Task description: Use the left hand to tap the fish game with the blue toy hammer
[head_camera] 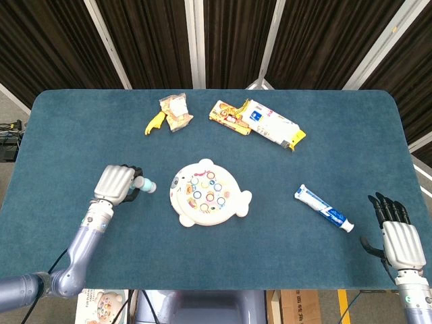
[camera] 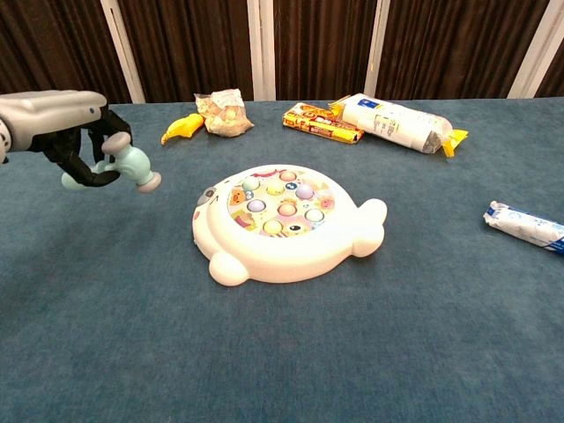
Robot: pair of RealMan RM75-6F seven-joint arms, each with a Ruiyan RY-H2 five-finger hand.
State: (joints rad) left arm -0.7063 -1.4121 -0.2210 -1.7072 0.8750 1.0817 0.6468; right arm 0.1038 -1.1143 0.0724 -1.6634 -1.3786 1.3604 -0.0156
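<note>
The white, fish-shaped plastic game (head_camera: 208, 192), its round face dotted with small pastel buttons, lies flat near the middle of the dark teal felt table (head_camera: 81, 135) and serves as the landmark here. Just to the left of the game, the left hand (head_camera: 116, 183), grey-backed with black fingers, is clamped around the handle of the pale blue toy hammer (camera: 123, 166); the hammer is held up off the felt, its head pointing toward the game's edge without touching it. Behind the game and to its left lie a yellow plastic piece (head_camera: 154, 123) and a crumpled clear snack bag (head_camera: 176, 111), side by side. Behind the game and to its right a yellow-orange snack packet (head_camera: 228, 117) touches a white wrapped pack with yellow ends (head_camera: 273, 125). To the right of the game lies a white and blue toothpaste tube (head_camera: 323, 208). Further right, at the table's near corner, the right hand (head_camera: 399, 235) holds nothing, fingers straight and apart.
</note>
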